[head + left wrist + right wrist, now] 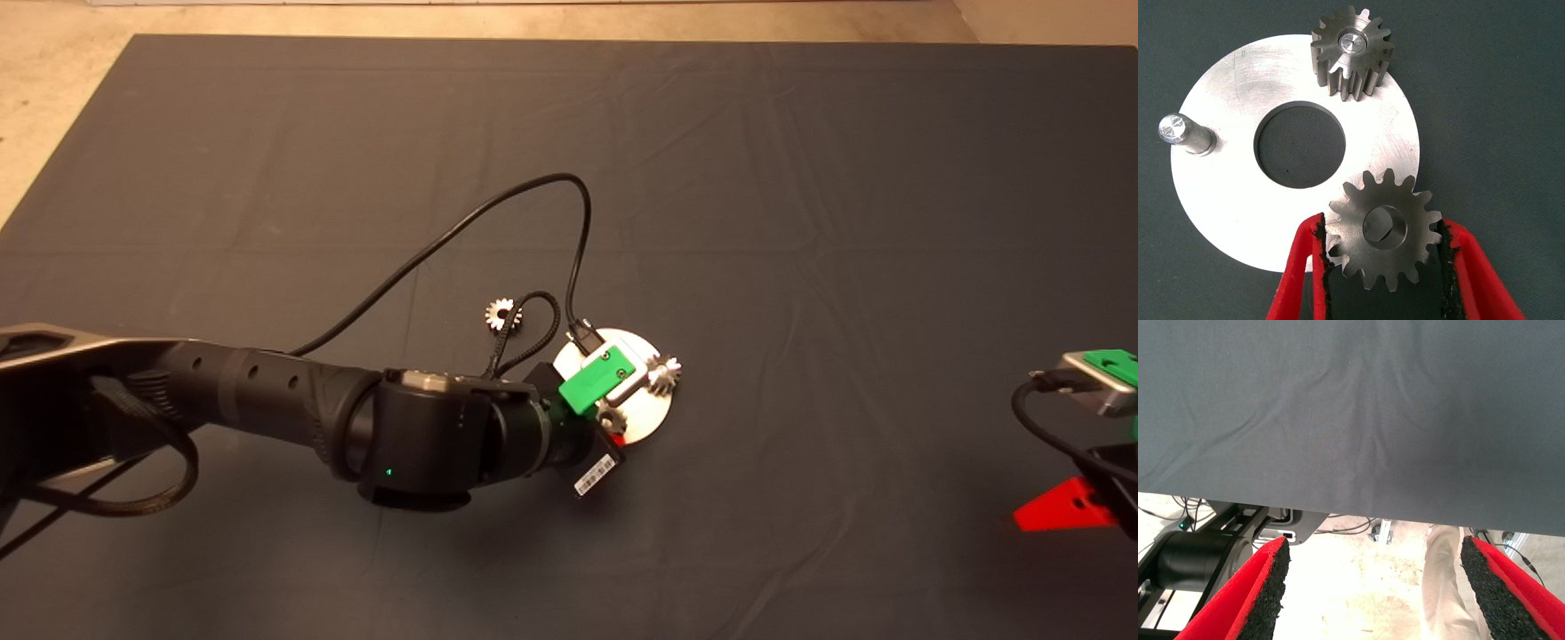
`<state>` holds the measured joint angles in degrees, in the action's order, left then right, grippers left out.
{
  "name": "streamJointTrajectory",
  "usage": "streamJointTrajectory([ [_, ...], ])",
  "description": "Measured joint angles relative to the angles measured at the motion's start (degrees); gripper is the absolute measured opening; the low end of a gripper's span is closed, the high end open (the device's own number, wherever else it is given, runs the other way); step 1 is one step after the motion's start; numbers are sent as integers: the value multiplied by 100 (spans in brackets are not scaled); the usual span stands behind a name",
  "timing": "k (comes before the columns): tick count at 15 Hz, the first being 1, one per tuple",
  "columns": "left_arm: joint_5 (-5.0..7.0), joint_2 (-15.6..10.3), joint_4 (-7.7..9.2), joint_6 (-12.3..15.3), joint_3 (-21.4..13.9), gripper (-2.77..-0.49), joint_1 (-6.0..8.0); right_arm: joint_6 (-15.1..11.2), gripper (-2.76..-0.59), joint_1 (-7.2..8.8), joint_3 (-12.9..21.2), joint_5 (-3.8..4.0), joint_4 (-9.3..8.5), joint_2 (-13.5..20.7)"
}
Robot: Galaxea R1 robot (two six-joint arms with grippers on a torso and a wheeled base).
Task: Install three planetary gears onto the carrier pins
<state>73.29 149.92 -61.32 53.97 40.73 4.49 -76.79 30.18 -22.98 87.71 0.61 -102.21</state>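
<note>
At centre frame of the head view, your left claw (1385,267) hangs over the disc (1225,200), pinching one gear (1386,228) flat between its pads. Items:

- Held gear: over the disc's rim, lower right in the wrist view; a pin tip seems to show off-centre through its bore, so it looks not yet seated.
- Second gear (1351,53): already on its pin, top centre of that view.
- Bare pin (1183,132): at left.
- Third gear (500,313): loose on the mat, upper left of the disc.
- Right claw (1371,587): parked lower right, spread, holding nothing.

Centre bore over pin, keep the gear level, lower gently, then release.
</note>
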Motion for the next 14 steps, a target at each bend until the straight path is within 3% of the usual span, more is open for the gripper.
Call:
streamJointTrajectory([
  [7, -85, -251, -22, -13, 0, -256, 34, 1, -147, 0, 0, -1, -23, 4],
  [14, 27, -214, -23, 22, -77, -256, 30, 0, -147, 0, 0, 0, -23, 4],
])
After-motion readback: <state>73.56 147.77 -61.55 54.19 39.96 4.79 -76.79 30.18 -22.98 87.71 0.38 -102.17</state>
